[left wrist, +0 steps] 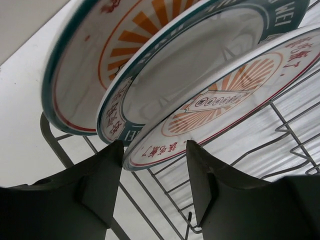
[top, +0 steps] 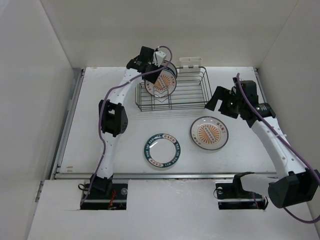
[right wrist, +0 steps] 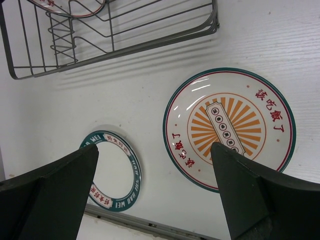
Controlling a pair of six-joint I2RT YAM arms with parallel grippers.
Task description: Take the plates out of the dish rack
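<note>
Three plates stand on edge at the left end of the wire dish rack. In the left wrist view they are a far sunburst plate, a teal-ring plate and the nearest sunburst plate. My left gripper is open, its fingers straddling the lower rim of the nearest plate; a gap remains on the right side. From above, the left gripper sits over these plates. My right gripper hangs wide open and empty above the table, just beyond a sunburst plate lying flat.
The two flat plates lie in front of the rack: the teal one at centre, the sunburst one to its right. A white utensil holder sits on the rack's far rim. White walls enclose the table; a metal rail marks its near edge.
</note>
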